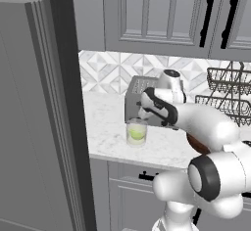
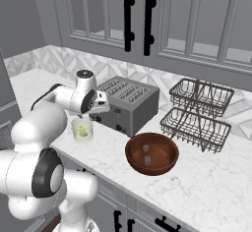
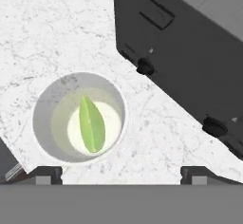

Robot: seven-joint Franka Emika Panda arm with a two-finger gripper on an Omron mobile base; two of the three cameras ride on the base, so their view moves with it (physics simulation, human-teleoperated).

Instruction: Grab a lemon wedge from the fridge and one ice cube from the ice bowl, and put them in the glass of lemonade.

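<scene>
Lemon wedge (image 3: 92, 124) already lies in the glass of lemonade (image 3: 79, 118), which stands on the counter (image 3: 57, 28) just in front of the toaster (image 2: 129, 101). Your gripper (image 3: 121, 173) hangs above the glass, jaws spread wide, holding nothing. Ice cube next: what looks like a small pale one sits in the brown bowl (image 2: 151, 153), well right of the glass. Expect it light, hard and likely slippery; pinch it squarely across two flat faces. Treat the glass as fragile and tippable; release from above, clear of the rim.

glass of lemonade (image 2: 82, 129) beside toaster (image 2: 126, 104), brown bowl (image 2: 151, 154) nearby
</scene>
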